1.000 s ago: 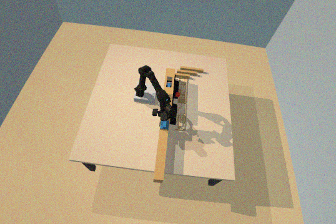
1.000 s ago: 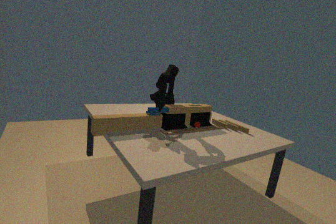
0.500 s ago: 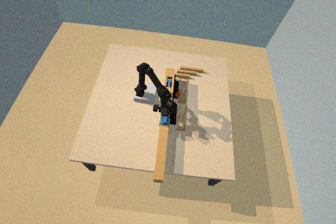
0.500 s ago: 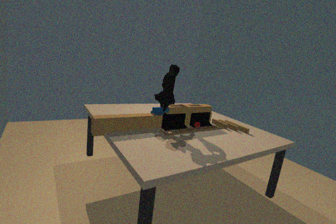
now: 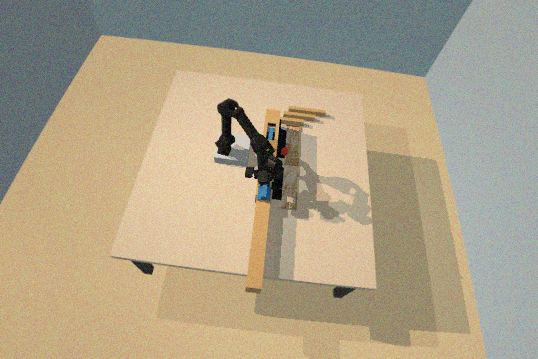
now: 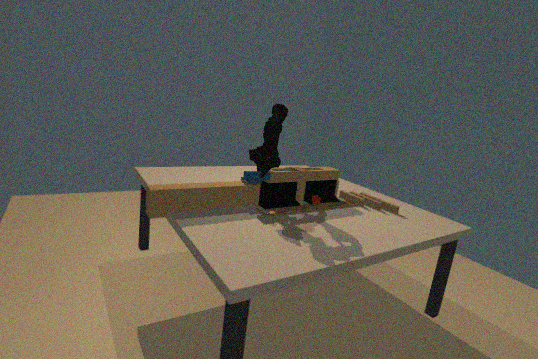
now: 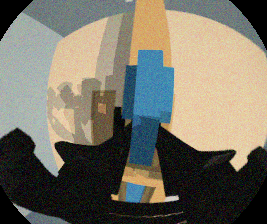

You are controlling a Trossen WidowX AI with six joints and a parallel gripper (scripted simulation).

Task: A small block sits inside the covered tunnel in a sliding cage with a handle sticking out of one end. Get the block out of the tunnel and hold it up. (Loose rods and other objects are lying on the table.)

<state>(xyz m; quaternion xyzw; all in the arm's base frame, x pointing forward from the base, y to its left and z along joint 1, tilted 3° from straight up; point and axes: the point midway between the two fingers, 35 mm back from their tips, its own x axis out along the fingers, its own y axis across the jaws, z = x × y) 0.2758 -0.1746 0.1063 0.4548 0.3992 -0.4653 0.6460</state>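
Claw (image 5: 265, 185) (image 6: 262, 173) (image 7: 144, 125) clamped on blue handle (image 5: 264, 192) (image 6: 253, 177) (image 7: 150, 82). Red block (image 5: 284, 151) (image 6: 316, 199) in dark opening nr rods (image 5: 306, 111) (image 6: 372, 201) on surface (image 5: 200, 205) (image 6: 400, 235) (image 7: 219, 90).

A sparse, test-room-like space, its exact use impossible to tell, holds 1 pale tabletop (image 5: 200, 220) (image 6: 400, 235) on dark legs, standing on a tan floor (image 5: 65, 255) (image 6: 60, 235). Plain blue-gray walls (image 5: 260, 5) (image 6: 250, 45) rise behind it, and 1 paler wall (image 5: 505, 130) (image 7: 14, 100) stands to the side in the top view. A black robot arm (image 5: 245, 122) (image 6: 271, 135) works over a long wooden housing (image 5: 258, 245) (image 6: 200, 197) with blue parts, near loose wooden rods (image 5: 307, 111) (image 6: 372, 200), a setup that suggests a robotics lab.
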